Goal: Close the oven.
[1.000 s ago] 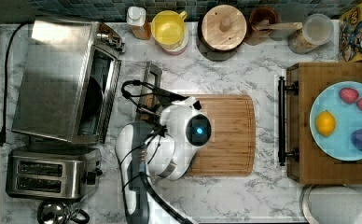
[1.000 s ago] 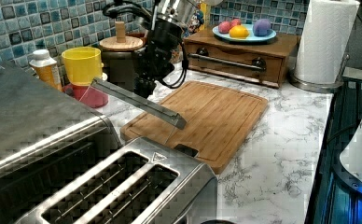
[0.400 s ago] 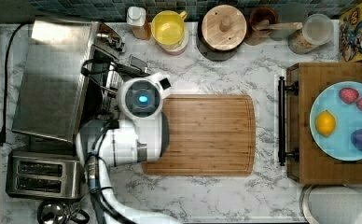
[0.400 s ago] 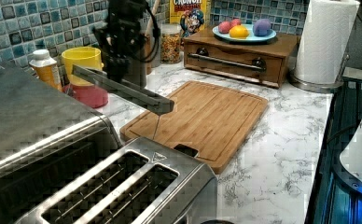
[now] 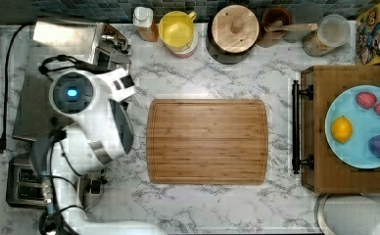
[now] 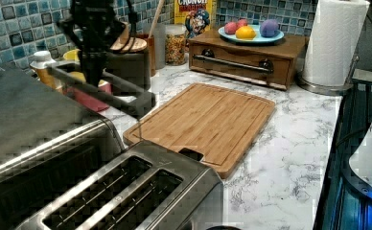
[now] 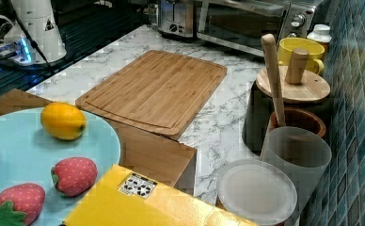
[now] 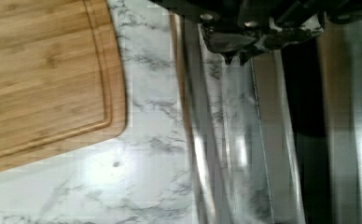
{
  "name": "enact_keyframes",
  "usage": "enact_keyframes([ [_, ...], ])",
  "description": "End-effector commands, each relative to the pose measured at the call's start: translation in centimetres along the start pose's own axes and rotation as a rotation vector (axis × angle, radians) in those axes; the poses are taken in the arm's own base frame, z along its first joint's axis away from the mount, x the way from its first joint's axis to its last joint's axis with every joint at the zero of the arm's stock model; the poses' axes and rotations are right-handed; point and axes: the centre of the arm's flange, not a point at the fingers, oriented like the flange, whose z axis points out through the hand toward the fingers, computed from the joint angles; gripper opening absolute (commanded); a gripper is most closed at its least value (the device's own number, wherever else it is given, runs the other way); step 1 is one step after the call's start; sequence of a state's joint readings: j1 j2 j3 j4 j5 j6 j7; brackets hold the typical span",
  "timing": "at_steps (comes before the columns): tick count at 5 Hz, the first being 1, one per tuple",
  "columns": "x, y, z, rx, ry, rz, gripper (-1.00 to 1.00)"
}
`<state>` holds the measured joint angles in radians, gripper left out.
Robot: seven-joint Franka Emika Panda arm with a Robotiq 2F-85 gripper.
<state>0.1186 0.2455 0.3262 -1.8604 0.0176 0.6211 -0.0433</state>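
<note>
The arm [image 5: 92, 122] hangs over the oven [image 5: 56, 63], which sits in the top view's upper left corner of the counter, just above the toaster [image 5: 24, 183]. In the left view the gripper [image 6: 92, 50] comes down on the door [image 6: 102, 91], which juts out half raised, bar handle at its free edge; my read is the arm sits on the outer face so it can swing the door up on its hinge. The fingers are pressed together: in the wrist view the dark tips [image 8: 235, 53] sit right against the shiny frame, and no clear gap shows. The oven itself: boxy brushed steel, a flat top throwing back the light, glass front in a metal frame, knobs by the door in the right view [image 7: 260, 23]. A dark slot of interior shows beside the frame in the wrist view, so it looks not quite shut. The cutting board [image 5: 207, 142] lies bare beside it
</note>
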Motion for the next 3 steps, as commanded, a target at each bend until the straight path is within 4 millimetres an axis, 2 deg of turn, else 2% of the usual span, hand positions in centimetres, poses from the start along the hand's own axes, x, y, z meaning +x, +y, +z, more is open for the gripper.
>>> enact_keyframes([
  [1,0.4,-5.8,-12.6,0.079,0.252,0.06,-1.0],
  [2,0.4,-6.1,-14.0,-0.013,0.307,0.099,-1.0],
  [3,0.4,-6.1,-14.0,-0.012,0.307,0.099,-1.0],
])
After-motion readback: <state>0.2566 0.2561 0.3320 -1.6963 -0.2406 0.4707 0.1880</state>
